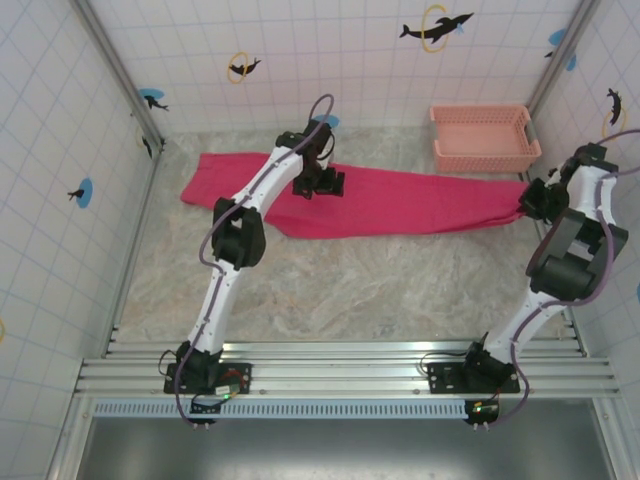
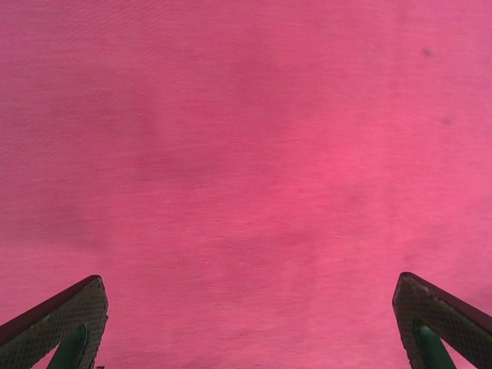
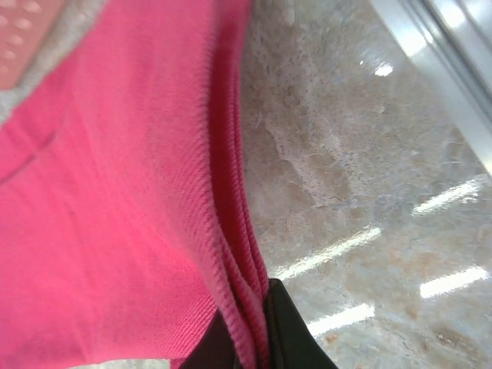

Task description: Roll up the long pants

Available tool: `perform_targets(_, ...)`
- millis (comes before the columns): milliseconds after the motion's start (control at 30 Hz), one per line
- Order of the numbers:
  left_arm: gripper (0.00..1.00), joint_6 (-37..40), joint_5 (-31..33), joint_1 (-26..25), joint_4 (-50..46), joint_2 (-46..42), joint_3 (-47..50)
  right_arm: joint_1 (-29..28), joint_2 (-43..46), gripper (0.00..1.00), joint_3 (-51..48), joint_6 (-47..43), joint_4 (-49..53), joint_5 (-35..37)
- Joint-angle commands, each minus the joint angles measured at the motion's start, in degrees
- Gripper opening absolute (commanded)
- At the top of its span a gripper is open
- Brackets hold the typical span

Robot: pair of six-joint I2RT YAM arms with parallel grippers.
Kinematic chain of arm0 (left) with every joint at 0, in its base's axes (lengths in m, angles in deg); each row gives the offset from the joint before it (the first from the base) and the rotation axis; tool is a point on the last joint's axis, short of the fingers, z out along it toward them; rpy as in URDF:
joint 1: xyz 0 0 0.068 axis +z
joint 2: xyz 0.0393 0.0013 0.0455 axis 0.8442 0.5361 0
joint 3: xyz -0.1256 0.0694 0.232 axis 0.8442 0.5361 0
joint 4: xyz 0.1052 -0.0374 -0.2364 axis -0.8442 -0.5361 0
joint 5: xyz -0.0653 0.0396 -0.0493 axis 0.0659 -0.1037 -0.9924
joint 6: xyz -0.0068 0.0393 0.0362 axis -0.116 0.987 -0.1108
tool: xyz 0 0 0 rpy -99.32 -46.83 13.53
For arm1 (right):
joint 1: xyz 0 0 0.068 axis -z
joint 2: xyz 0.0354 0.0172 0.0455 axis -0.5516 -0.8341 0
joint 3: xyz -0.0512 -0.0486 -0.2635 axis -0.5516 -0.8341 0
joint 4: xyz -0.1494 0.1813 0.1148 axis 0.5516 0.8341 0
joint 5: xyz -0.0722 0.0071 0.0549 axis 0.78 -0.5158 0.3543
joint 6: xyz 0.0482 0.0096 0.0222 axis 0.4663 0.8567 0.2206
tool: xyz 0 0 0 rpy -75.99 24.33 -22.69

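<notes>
The bright pink-red fabric long pants [image 1: 400, 205] lie flat on the marbled counter [image 1: 350, 290]. The right hand [image 3: 246, 338] pinches their right end; the left hand [image 2: 246, 307] hangs spread above them. Better to turn this end over evenly and tightly.

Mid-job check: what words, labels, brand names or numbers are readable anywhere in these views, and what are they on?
No readable text in any view.
long pants: plain fabric, no label or print visible.
basket: plain lattice, no marking.
dolphin stickers on the wall tiles: pictures only, no words.
boards at the arm bases: too small to read.
</notes>
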Motion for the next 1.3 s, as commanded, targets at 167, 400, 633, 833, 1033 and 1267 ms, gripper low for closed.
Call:
perform_targets(167, 0.97, -3.89, -0.35, -0.46, -1.1, 2.25, 1.7, -0.16, 6.85, 0.0, 0.6, -0.49, 1.15, -3.25)
perform_targets(400, 0.98, -7.72, -3.58, -2.09, -0.02, 6.47, 1.58, -6.98, 12.5, 0.0, 3.54, 1.01, 0.92, -7.4)
perform_targets(633, 0.98, -12.39, -6.46, -6.49, 1.28, 7.26, 2.19, -11.05, 13.81, 0.0, 12.0, 5.22, -0.51, -13.55)
perform_targets(833, 0.98, -23.55, -16.47, -14.87, 9.18, 9.46, 1.38, -14.02, 12.51, 0.0, 20.43, 6.48, -0.03, -16.57)
perform_targets(1033, 0.98, -33.97, -22.73, -16.65, 20.36, 9.59, 1.39, -18.39, 12.45, 0.0, 22.36, 6.59, -0.79, -21.73)
perform_targets(1267, 0.97, -30.06, -17.31, -2.65, 20.88, -5.41, 5.94, -29.55, 13.64, 0.0, 20.96, 7.65, -0.25, -19.53)
